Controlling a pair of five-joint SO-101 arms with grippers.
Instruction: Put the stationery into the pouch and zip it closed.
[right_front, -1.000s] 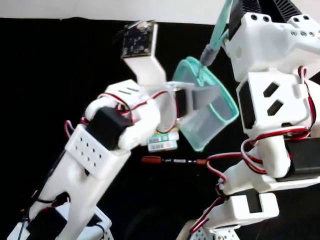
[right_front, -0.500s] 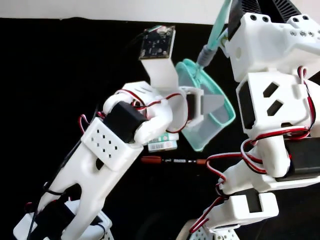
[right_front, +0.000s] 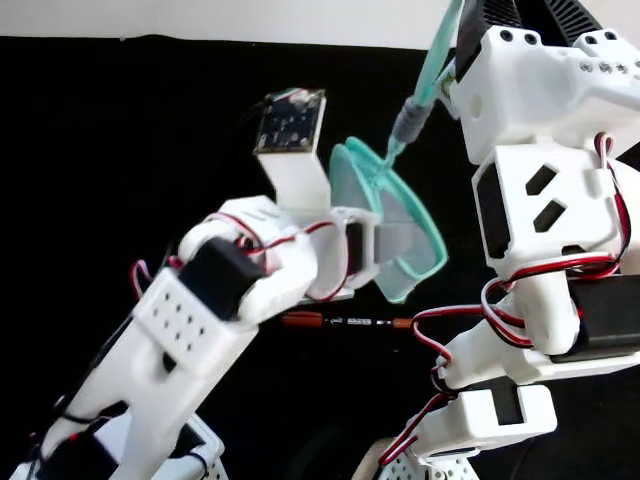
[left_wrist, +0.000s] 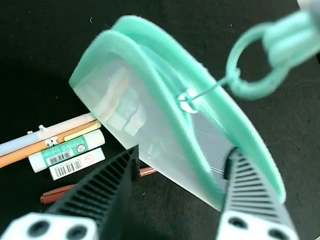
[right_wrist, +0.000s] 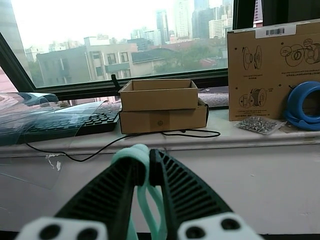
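With 0 items packed, the translucent mint-green zip pouch hangs open above the black counter, right fingers clamped on its green pull loop, left fingers spread wide around its side, while white, orange and brown pens and a white glue stick lie beneath, zipping not yet begun.

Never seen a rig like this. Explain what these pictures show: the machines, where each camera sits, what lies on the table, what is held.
Two white robot arms stand at a black table. One picture looks down from above; the other two come from cameras on each arm's wrist. The left gripper is open at a mint-edged clear pouch, held above the table. The right gripper is shut on the loop of its zipper pull. Pens, labelled sticks and a reddish-brown pen lie on the table, outside the pouch.
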